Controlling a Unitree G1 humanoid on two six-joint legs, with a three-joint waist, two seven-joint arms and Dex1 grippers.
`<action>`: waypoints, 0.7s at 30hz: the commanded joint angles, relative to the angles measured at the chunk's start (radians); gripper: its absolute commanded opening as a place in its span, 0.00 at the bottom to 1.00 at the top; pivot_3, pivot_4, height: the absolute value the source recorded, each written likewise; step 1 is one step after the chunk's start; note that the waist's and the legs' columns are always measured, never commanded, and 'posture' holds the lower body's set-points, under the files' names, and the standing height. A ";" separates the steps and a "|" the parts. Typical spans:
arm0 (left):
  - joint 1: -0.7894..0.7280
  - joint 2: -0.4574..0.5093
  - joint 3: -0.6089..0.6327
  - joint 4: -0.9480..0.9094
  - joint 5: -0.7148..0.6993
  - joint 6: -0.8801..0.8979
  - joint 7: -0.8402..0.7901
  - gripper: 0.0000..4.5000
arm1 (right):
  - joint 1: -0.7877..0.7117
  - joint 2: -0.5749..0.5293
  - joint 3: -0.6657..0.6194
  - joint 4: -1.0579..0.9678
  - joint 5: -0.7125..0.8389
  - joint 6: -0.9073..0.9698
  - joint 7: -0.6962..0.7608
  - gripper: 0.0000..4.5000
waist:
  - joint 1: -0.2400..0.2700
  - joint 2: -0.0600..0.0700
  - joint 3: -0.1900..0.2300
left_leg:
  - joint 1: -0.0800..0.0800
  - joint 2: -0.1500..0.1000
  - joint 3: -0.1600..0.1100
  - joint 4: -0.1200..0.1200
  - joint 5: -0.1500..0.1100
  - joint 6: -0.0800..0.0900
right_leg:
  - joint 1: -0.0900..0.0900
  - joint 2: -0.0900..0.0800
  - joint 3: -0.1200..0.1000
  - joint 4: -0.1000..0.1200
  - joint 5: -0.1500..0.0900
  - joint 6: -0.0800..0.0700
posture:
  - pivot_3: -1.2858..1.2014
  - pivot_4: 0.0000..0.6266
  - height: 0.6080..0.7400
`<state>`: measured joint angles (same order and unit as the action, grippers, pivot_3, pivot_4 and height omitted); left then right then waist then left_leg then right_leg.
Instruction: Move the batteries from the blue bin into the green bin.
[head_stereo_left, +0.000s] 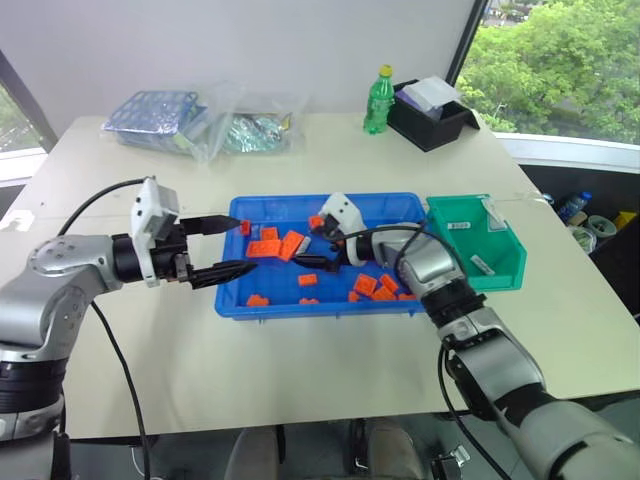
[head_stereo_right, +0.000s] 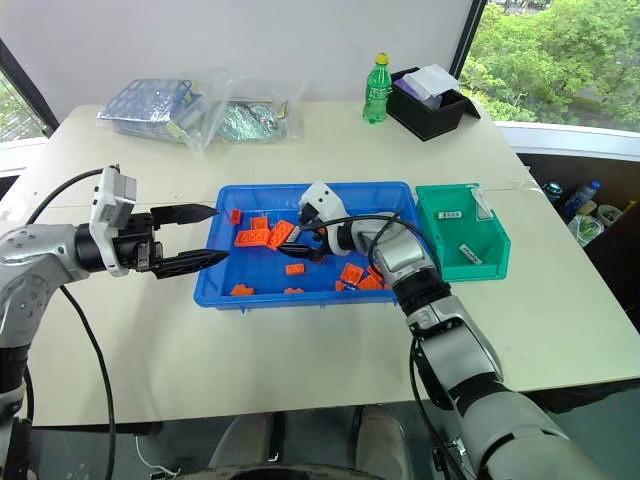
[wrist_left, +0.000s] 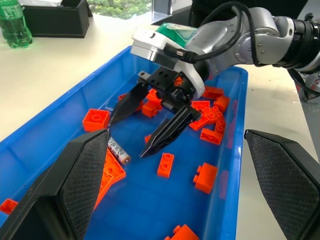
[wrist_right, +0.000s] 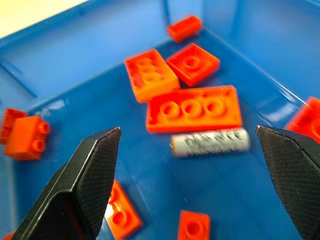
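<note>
The blue bin (head_stereo_left: 232, 304) lies mid-table, scattered with orange bricks (head_stereo_left: 268, 246). One of the batteries (wrist_right: 210, 142), a silver-grey cylinder with print on it, lies on the bin floor beside a long orange brick. My right gripper (head_stereo_left: 312, 246) hangs open inside the bin, just above the floor, and the battery (wrist_left: 118, 151) lies close in front of its fingertips, untouched. At the bin's left rim my left gripper (head_stereo_left: 243, 244) is open and empty, pointing across the bin. The green bin (head_stereo_left: 478, 245) stands against the blue bin's right end.
A green bottle (head_stereo_left: 378, 100) and a black box (head_stereo_left: 432, 115) stand at the back right of the table. Plastic bags (head_stereo_left: 200, 122) lie at the back left. The table's right edge runs close behind the green bin.
</note>
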<state>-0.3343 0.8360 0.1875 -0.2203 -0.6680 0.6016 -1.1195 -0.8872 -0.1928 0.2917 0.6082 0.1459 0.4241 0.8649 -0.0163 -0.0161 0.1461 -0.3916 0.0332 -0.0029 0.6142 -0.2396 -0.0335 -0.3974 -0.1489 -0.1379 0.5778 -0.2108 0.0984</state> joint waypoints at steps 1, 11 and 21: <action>-0.010 0.019 0.040 -0.034 -0.019 -0.009 0.003 1.00 | -0.061 0.037 -0.011 0.100 -0.031 -0.086 -0.001 0.99 | 0.000 0.000 0.000 | 0.000 0.000 0.000 0.000 0.000 0.000 | 0.000 0.000 0.000 0.000 0.000 0.000 | 0.52 0.24 0.87; 0.001 0.035 0.060 -0.058 -0.032 0.000 0.009 1.00 | -0.129 0.065 -0.069 0.329 -0.084 -0.196 -0.052 0.99 | 0.003 0.000 0.000 | 0.001 0.000 0.000 0.000 0.000 0.000 | -0.001 0.000 0.000 0.000 0.000 0.000 | 0.52 0.24 0.87; 0.002 0.041 0.058 -0.057 -0.042 0.007 0.012 1.00 | -0.032 0.034 -0.158 -0.065 0.031 0.090 -0.014 0.99 | 0.001 0.000 0.000 | 0.001 0.000 0.000 -0.001 0.000 0.000 | 0.001 0.000 0.000 0.000 0.001 0.002 | 0.52 0.24 0.87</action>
<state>-0.3188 0.8639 0.2210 -0.2574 -0.6904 0.6077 -1.1088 -0.9280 -0.1494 0.1510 0.6493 0.1445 0.4576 0.8475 -0.0156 -0.0160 0.1462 -0.3911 0.0331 -0.0031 0.6135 -0.2394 -0.0339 -0.3961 -0.1489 -0.1375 0.5777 -0.2098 0.1001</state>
